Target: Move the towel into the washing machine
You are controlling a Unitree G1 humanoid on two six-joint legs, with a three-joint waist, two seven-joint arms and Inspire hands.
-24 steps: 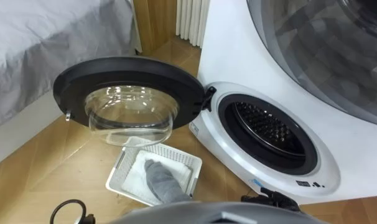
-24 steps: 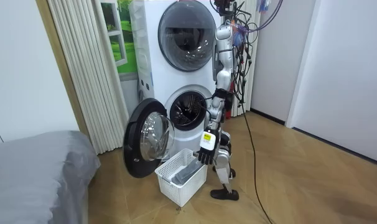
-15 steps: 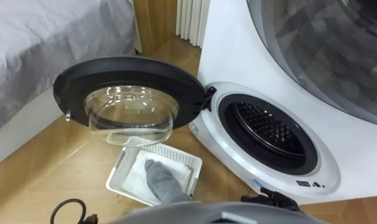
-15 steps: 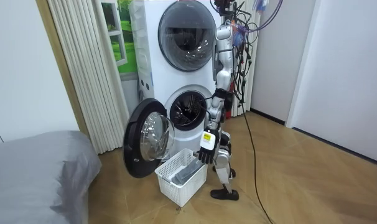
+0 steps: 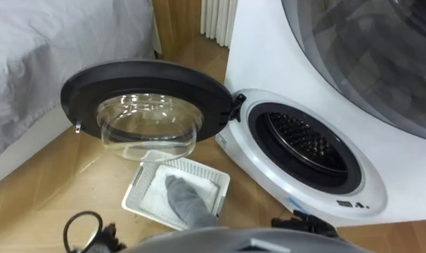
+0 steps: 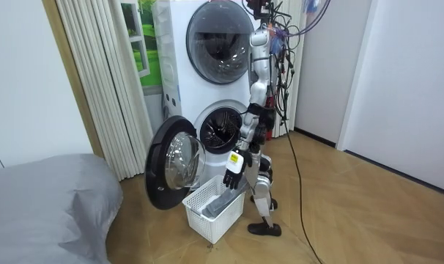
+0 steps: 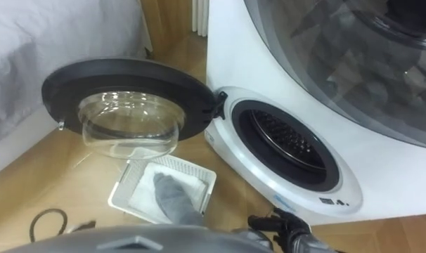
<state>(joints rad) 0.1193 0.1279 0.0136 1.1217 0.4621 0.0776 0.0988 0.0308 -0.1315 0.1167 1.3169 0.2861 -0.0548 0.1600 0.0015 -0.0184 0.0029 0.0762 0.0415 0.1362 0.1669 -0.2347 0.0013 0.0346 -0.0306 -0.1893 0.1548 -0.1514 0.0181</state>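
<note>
— How far along is the laundry?

— Hardly begun, I'd say. The towel (image 5: 185,200) lies crumpled in the white basket (image 5: 134,185) on the floor, just below the open door (image 5: 139,74) of the washing machine (image 5: 255,63). Neither hand has hold of it.

— Does the door need opening?

— No. It stands swung wide to the robot's left, and the drum (image 5: 304,144) gapes dark, with nothing to be seen inside.

— And the hands?

— The right hand (image 7: 282,226) shows at the bottom edge, near the machine's front and under the drum. Its fingers are dark there, and I cannot tell whether they are spread or curled. What I take to be the left hand (image 6: 235,163) hangs above the basket's corner in the room view. It is too small to read its fingers.

— So what is left?

— All of it, really. The robot must reach down into the basket, take the towel, lift it and carry it across to the right into the drum. It stands just beside the basket, so I judge no walking is needed.
</note>
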